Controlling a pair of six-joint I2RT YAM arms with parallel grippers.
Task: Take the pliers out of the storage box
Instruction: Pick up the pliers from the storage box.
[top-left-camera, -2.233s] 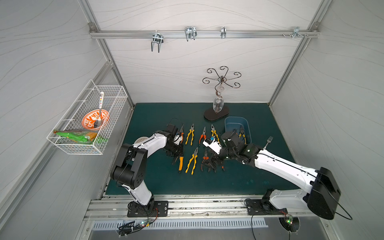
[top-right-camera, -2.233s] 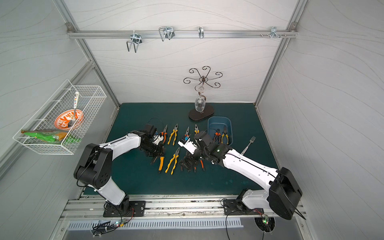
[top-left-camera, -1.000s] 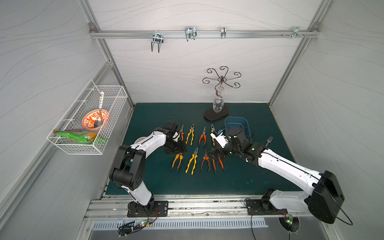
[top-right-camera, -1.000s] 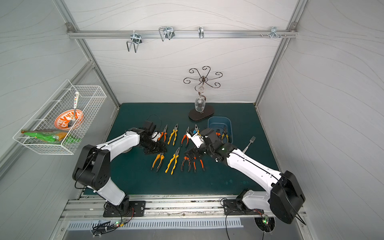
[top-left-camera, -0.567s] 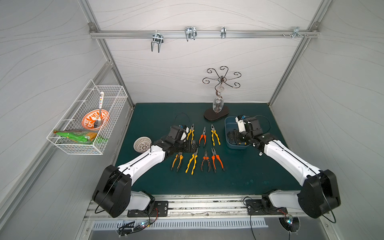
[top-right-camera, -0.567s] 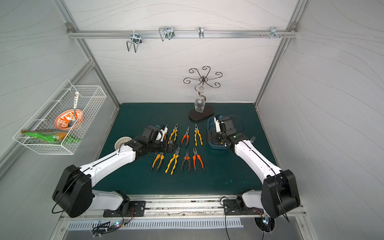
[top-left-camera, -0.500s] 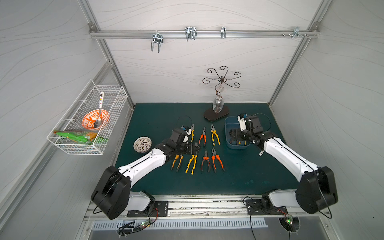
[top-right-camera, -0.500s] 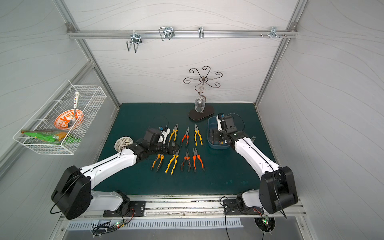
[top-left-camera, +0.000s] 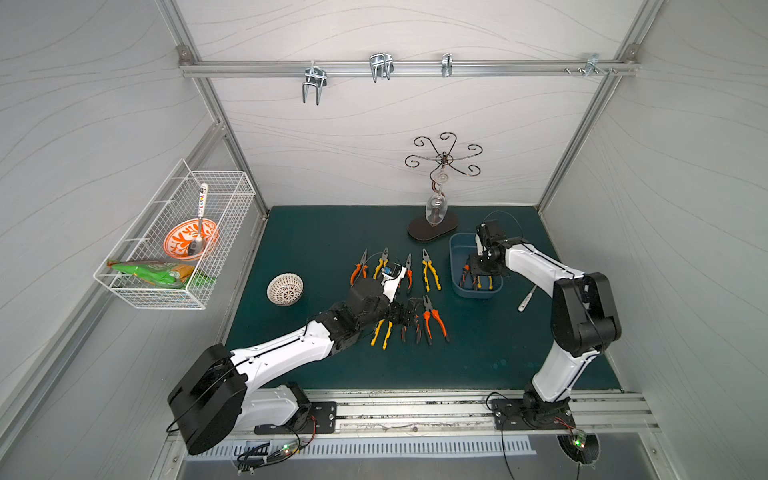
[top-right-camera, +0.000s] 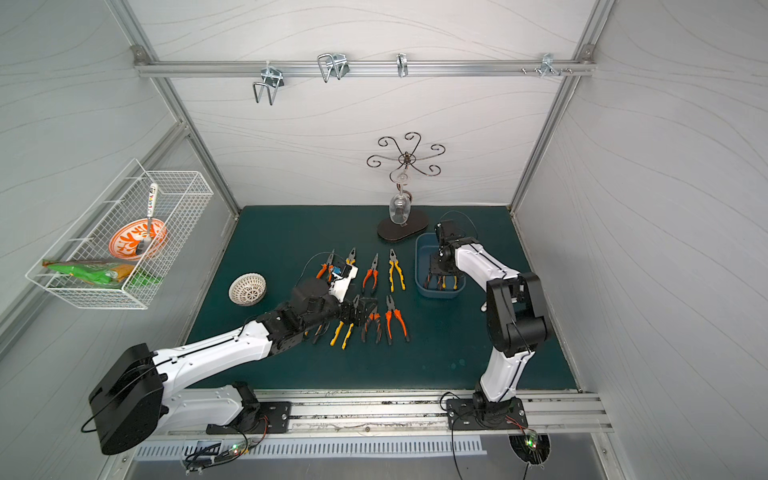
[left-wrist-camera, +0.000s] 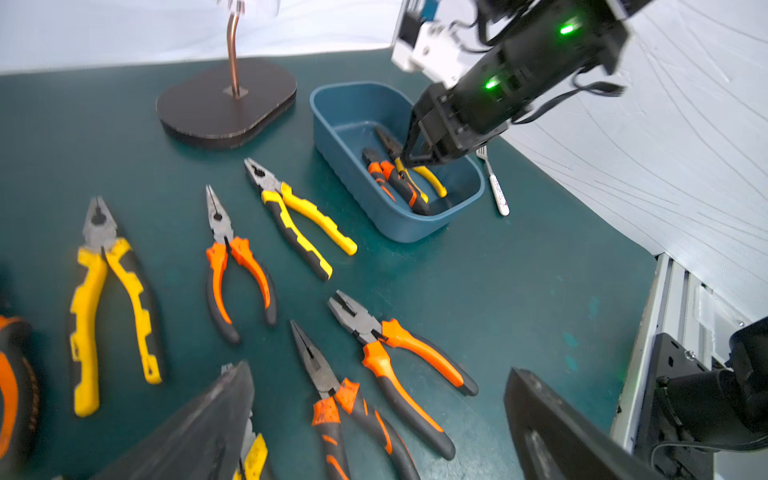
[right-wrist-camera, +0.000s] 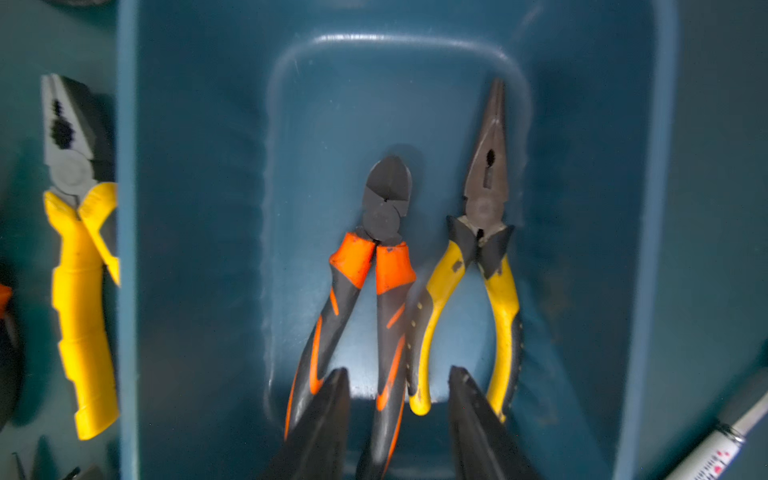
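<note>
The blue storage box (top-left-camera: 456, 249) (top-right-camera: 420, 257) stands at the back right of the green mat. In it lie two pliers: orange-black cutters (right-wrist-camera: 384, 208) and a yellow-black long-nosed pair (right-wrist-camera: 490, 166). My right gripper (right-wrist-camera: 399, 374) (top-left-camera: 478, 270) is down inside the box. Its fingers straddle one orange handle and one yellow handle, with small gaps showing on both sides. Several pliers (top-left-camera: 430, 270) (left-wrist-camera: 299, 216) lie in two rows on the mat. My left gripper (left-wrist-camera: 378, 370) (top-left-camera: 409, 313) hovers wide open over the front row, holding nothing.
A fork (top-left-camera: 527, 300) (left-wrist-camera: 494, 187) lies just right of the box. A dark stand with a hanging wine glass (top-left-camera: 434, 228) sits behind it. A white patterned bowl (top-left-camera: 284, 289) is on the mat's left. A wire basket (top-left-camera: 174, 249) hangs on the left wall.
My right arm swung from the laid-out pliers to the box and lowered in, its jaws narrowing. My left arm moved from the front-left pliers rightward over the front row.
</note>
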